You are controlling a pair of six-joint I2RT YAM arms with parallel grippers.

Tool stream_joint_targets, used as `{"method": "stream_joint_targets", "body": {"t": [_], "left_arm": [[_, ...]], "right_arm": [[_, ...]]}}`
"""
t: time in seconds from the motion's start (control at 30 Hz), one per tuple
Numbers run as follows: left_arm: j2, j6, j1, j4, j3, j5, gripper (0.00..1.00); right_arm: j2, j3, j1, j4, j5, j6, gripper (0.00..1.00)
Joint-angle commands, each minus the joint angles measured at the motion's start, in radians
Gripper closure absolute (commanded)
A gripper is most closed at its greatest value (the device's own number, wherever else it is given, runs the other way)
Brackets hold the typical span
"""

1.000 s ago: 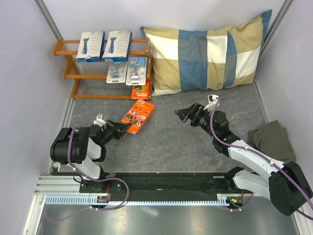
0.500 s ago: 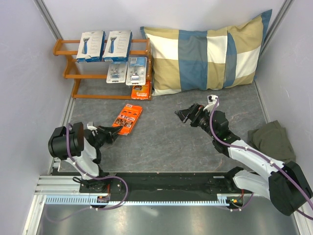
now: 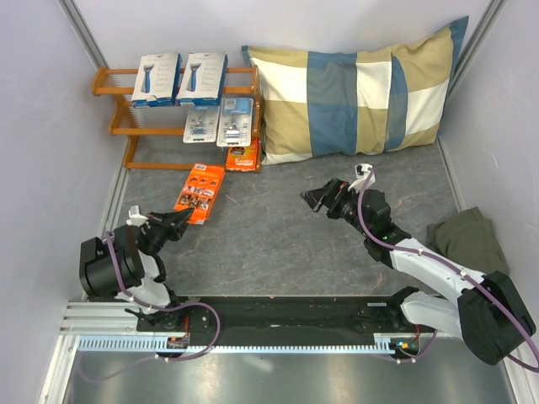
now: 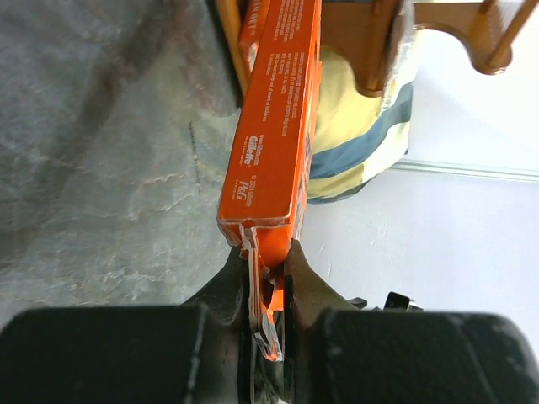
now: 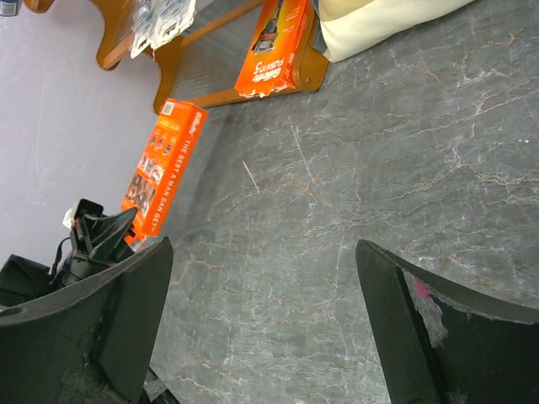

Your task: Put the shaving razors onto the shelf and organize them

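Your left arm (image 3: 126,261) is folded low at the near left corner, with the forearm pointing forward and to the right. Your left tool (image 3: 178,220) is pinched tight on the near edge of a small orange pack (image 3: 200,192). Your right arm (image 3: 421,257) reaches from its base forward and left, bent at the elbow. Your right tool (image 3: 313,199) points left, its fingers (image 5: 109,320) spread wide with nothing between them.

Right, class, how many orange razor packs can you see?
2. One orange pack stands on the shelf's bottom tier, beside the pillow; the other orange pack is gripped by the left tool, in front of the shelf. None seems hidden.
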Motion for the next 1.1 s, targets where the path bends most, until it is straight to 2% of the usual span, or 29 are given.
{"method": "stream_joint_targets", "body": {"t": [0.0, 0.3, 0.33, 0.5, 0.73, 0.87, 1.07], "left_arm": [[-0.078, 0.011, 0.015, 0.177, 0.033, 0.028, 0.98], [-0.149, 0.132, 0.015, -0.288, 0.272, -0.014, 0.98], [-0.143, 0.136, 0.015, -0.299, 0.286, -0.014, 0.98], [-0.102, 0.117, 0.015, -0.233, 0.260, -0.009, 0.98], [-0.054, 0.080, 0.015, -0.026, 0.184, 0.018, 0.98], [-0.028, 0.095, 0.014, -0.020, 0.176, 0.017, 0.98], [0.137, 0.069, 0.011, 0.066, 0.217, -0.014, 0.98]], "right_arm": [[0.006, 0.012, -0.002, 0.039, -0.004, -0.009, 0.02], [0.022, 0.016, -0.002, 0.047, -0.007, -0.011, 0.02], [0.022, 0.016, -0.004, 0.047, -0.008, -0.011, 0.02], [0.023, 0.015, -0.004, 0.044, -0.007, -0.014, 0.02], [0.019, 0.013, -0.007, 0.037, -0.005, -0.020, 0.02], [0.028, 0.012, -0.010, 0.042, -0.008, -0.018, 0.02], [0.036, 0.012, -0.009, 0.051, -0.014, -0.017, 0.02]]}}
